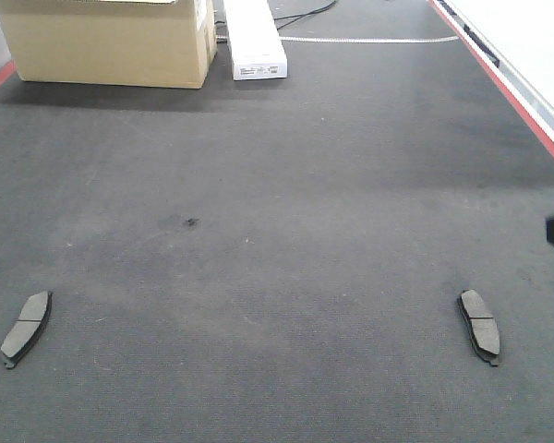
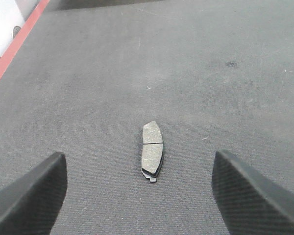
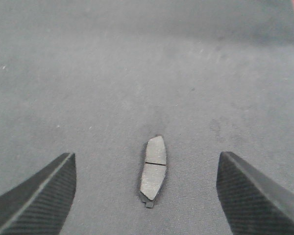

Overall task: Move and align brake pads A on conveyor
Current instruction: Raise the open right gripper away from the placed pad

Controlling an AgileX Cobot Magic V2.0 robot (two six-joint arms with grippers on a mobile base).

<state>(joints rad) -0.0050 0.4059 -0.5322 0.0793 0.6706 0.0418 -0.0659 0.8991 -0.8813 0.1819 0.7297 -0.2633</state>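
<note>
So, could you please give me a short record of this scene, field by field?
Surface: conveyor, dark grey belt
Pads in view: two, lying flat, far apart
Left pad: ahead of the left hand, untouched
Right pad: ahead of the right hand, untouched
Hands: both open, empty
Far end: cardboard box, white box

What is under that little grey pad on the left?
Only the dark conveyor belt; the left brake pad lies flat on it. Its underside is covered, so it cannot be seen.
</note>
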